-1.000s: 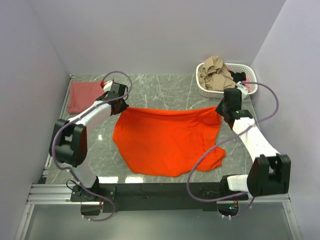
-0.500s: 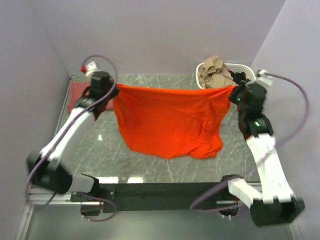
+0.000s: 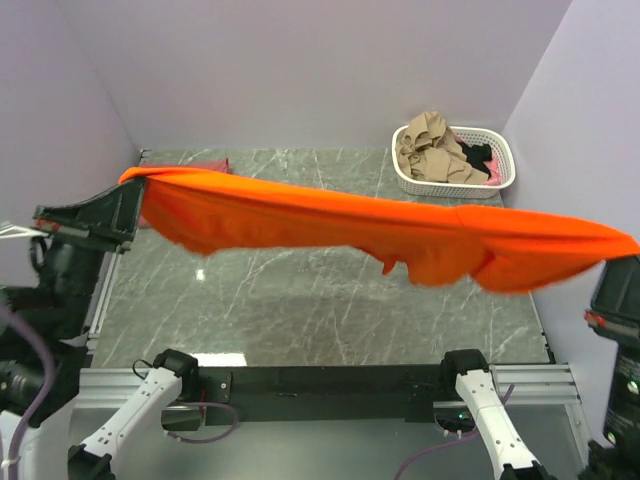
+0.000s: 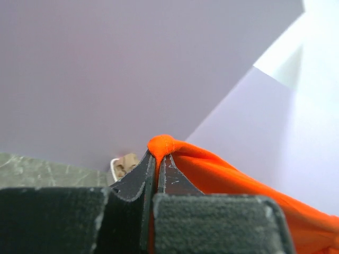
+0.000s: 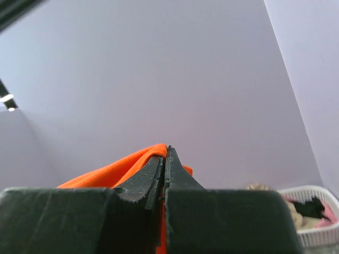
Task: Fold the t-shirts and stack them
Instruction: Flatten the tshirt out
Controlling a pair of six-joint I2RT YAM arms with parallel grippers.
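Observation:
The bright orange-red t-shirt [image 3: 400, 225] hangs stretched in the air across the whole top view, well above the table. My left gripper [image 3: 130, 183] is shut on its left end, and the cloth bulges over the tips in the left wrist view [image 4: 157, 156]. My right gripper [image 3: 622, 255] is at the right edge, shut on the other end, as the right wrist view [image 5: 165, 153] shows. The orange cloth trails beside each pair of jaws [image 4: 228, 177] [image 5: 119, 170]. Only a sliver of the dusty brick-red t-shirt [image 3: 212, 163] shows at the back left; the rest is hidden.
A white slotted basket [image 3: 505, 160] with beige, black and pink clothes stands at the back right; it also shows in the right wrist view [image 5: 318, 222]. The grey marble table [image 3: 300, 300] lies below the shirt. Lilac walls close in on three sides.
Both grippers have risen high and moved apart towards the camera, lifting the orange shirt fully off the table. It now spans the view as a taut band.

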